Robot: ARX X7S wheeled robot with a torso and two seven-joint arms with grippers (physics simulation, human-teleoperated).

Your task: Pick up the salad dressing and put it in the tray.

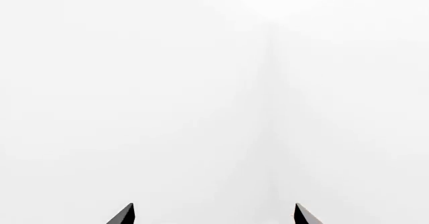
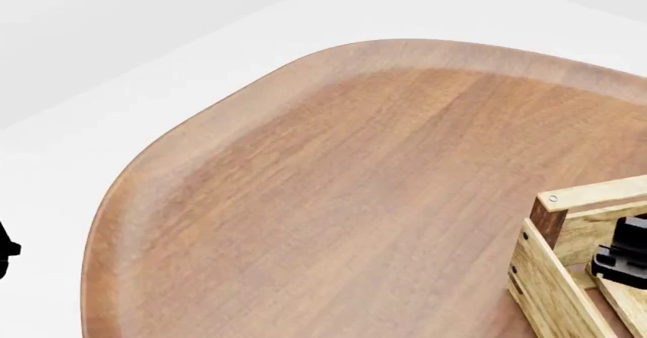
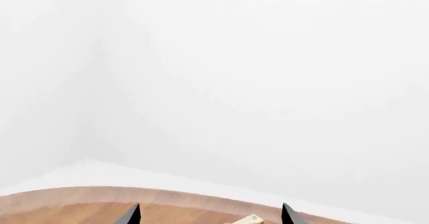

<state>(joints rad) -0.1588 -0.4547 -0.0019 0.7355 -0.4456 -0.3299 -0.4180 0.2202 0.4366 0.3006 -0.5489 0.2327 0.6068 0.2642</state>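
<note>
The bench [image 2: 334, 201] is filling most of the head view, and the tray [image 2: 566, 262] is sitting at its near right edge, only one corner showing. A dark part of the right arm [image 2: 625, 258] is hanging over the tray. The right pincer [image 3: 209, 215] is standing with tips apart, holding nothing. The left pincer [image 1: 214, 215] is likewise spread wide, facing blank white. The dressing is showing in no view.

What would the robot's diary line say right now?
light-wood slatted tray: table's right edge | salad dressing: unseen | left gripper: open, empty | right gripper: open, empty
</note>
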